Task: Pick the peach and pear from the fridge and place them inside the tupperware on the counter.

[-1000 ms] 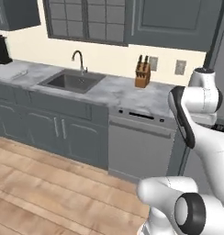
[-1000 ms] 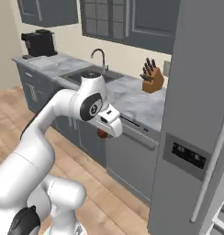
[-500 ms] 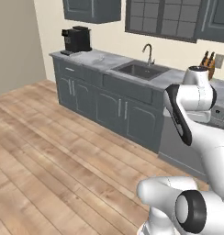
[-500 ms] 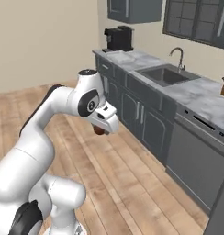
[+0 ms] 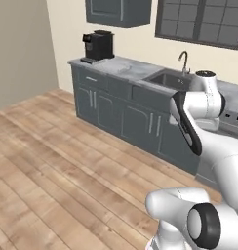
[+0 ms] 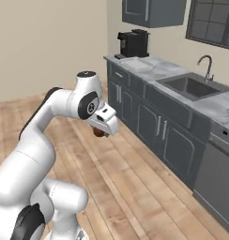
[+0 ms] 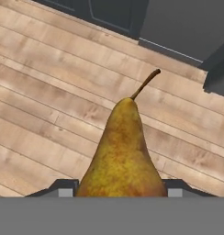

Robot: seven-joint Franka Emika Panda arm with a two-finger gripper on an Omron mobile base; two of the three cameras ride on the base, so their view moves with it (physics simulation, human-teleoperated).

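While my arm blocks much of the left base view, the marbled counter (image 5: 122, 68) carries a boxy black coffee machine (image 5: 98, 45). Right base view: my gripper (image 6: 101, 132) clamps the brownish pear (image 6: 98, 133), well short of the counter. Hand view: mottled, teardrop-shaped pear, thin stem, over wood planks (image 7: 45, 101).

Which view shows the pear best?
The hand view: the pear shows large and close, stem included, gripped between the finger tips over wood floor. The right base view gives just a small dark-red lump under the gripper. In the left base view the arm hides it.
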